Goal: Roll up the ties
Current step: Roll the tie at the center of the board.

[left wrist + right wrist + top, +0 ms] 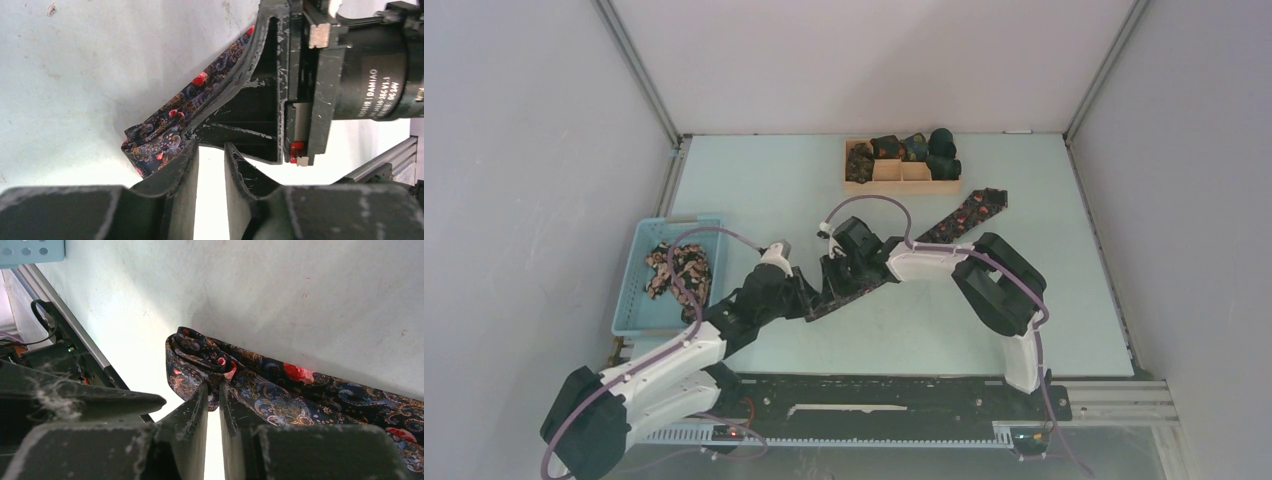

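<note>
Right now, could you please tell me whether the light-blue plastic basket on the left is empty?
No, a heap of patterned ties lies inside the light-blue basket.

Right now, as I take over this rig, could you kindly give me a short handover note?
Right gripper: shut on the folded near end of the flat tie.
Left gripper: slightly open, empty, beside that end.
Done: rolled ties sit in the wooden tray.
To do: this roll is barely started; loose ties wait in the blue basket.
</note>
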